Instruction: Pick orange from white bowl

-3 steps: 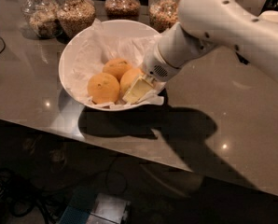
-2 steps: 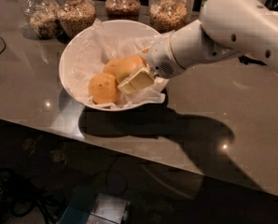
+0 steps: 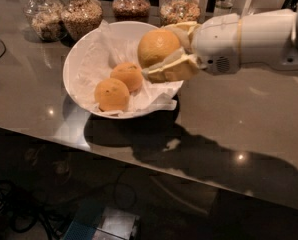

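Observation:
The white bowl [image 3: 84, 69] stands on the grey counter, lined with crumpled white paper. My gripper [image 3: 161, 51] is shut on the orange [image 3: 156, 47], a paler yellow-orange fruit, and holds it lifted above the bowl's right rim. One cream finger runs under the orange, the other over its top right. Two deeper-orange fruits stay in the bowl: one [image 3: 111, 94] at the front, one [image 3: 128, 75] just behind it. The white arm reaches in from the right.
Several glass jars of grains and nuts [image 3: 81, 15] stand in a row behind the bowl. The grey counter [image 3: 239, 119] stretches to the right, with its front edge running across the lower picture. Cables and a box lie on the dark floor below.
My gripper has closed on the orange and lifted it up out of the bowl, moving right. The two other fruits stay in the bowl.

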